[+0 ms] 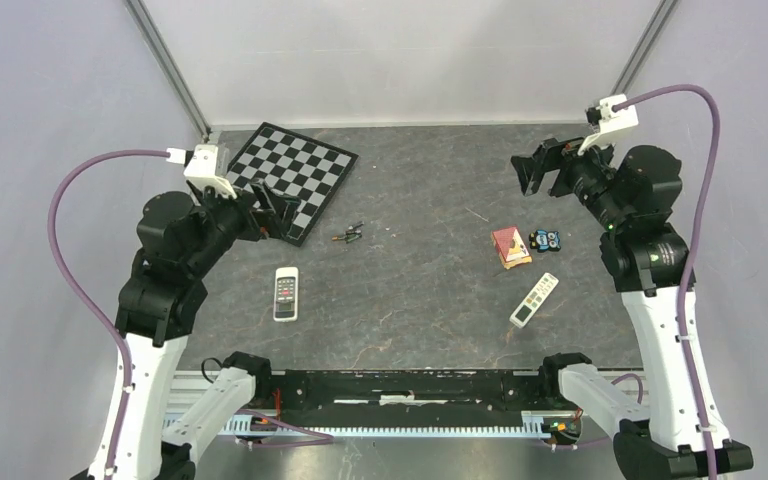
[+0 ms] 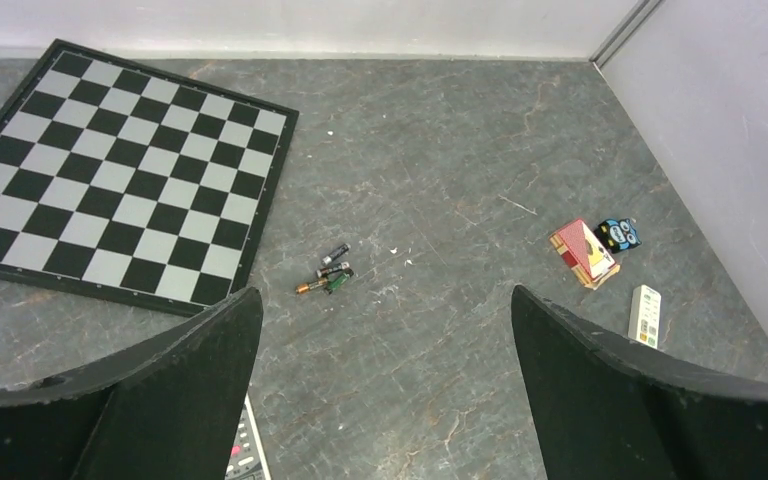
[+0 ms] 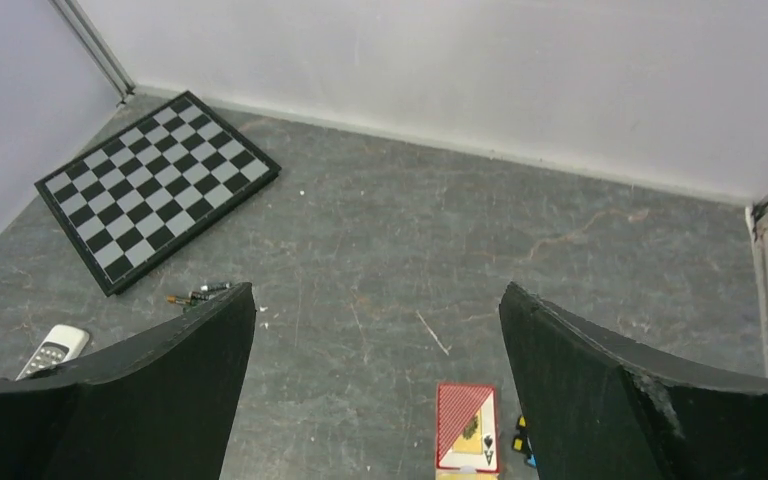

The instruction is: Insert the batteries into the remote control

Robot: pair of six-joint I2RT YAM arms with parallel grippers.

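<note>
As I read it, the job has not started. The remote control [image 1: 286, 293] lies face up on the bench [image 1: 420, 180], just ahead of my left arm. Its screen and red buttons are showing, so the back with the battery bay is underneath, and I cannot tell whether the cover is on.

The batteries [image 1: 348, 235] sit in a small loose cluster on the bare bench, a little beyond the remote control and to its right. They are near the chessboard [image 1: 290, 175] but apart from it. None is in the remote control.

The left tool [image 2: 385, 300] is spread wide and holds nothing, raised over the chessboard's near corner. The right tool [image 3: 376, 292] is likewise spread and empty, high over the far right of the bench.

A slimmer second remote [image 1: 534, 299], a card box [image 1: 510, 246] and a small blue toy [image 1: 546, 239] lie on the right. I take these as no part of the job.

Everything is left to do: turn the remote control over, expose the bay, pick up each battery and seat it.
</note>
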